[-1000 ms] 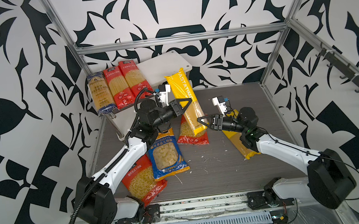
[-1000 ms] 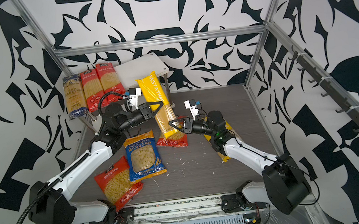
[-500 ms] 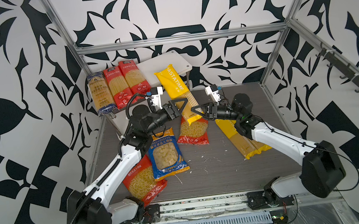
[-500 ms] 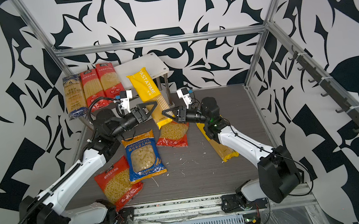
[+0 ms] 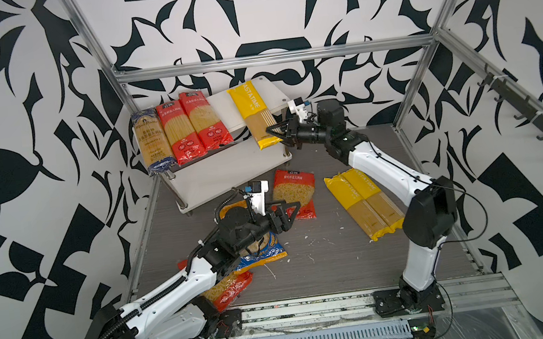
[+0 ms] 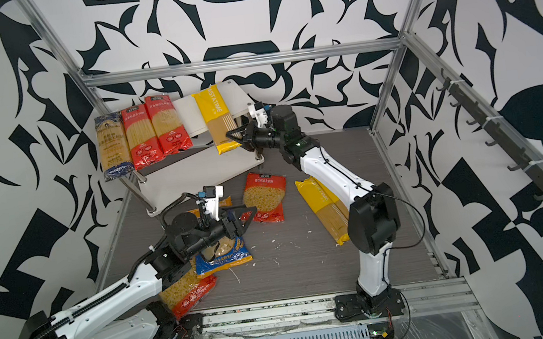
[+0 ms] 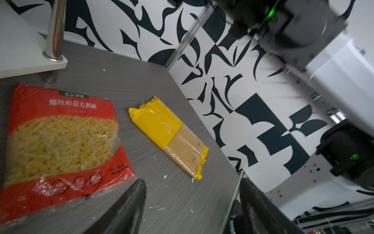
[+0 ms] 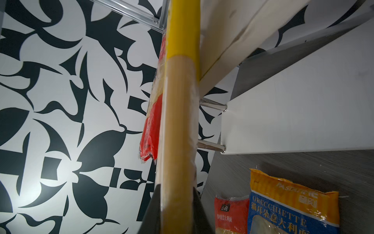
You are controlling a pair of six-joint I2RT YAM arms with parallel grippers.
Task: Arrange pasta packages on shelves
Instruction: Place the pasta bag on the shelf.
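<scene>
Right wrist view: long yellow plastic spaghetti pack (image 8: 178, 121), clear-windowed lower half, lies on top white board (image 5: 225, 109) of two-tier metal-post rack (image 5: 228, 171), near end overhanging the front edge. Open strip of board separates it from nearest red spaghetti pack (image 5: 205, 118). Right end effector (image 5: 276, 134) pinches the overhanging end. Left end effector (image 7: 192, 182) spread wide above grey counter (image 5: 325, 258).

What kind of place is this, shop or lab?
Likely a lab robot test cell, not a shop: aluminium frame, black-and-white patterned walls, and a small rack holding spaghetti packs as a mock shelf.
</scene>
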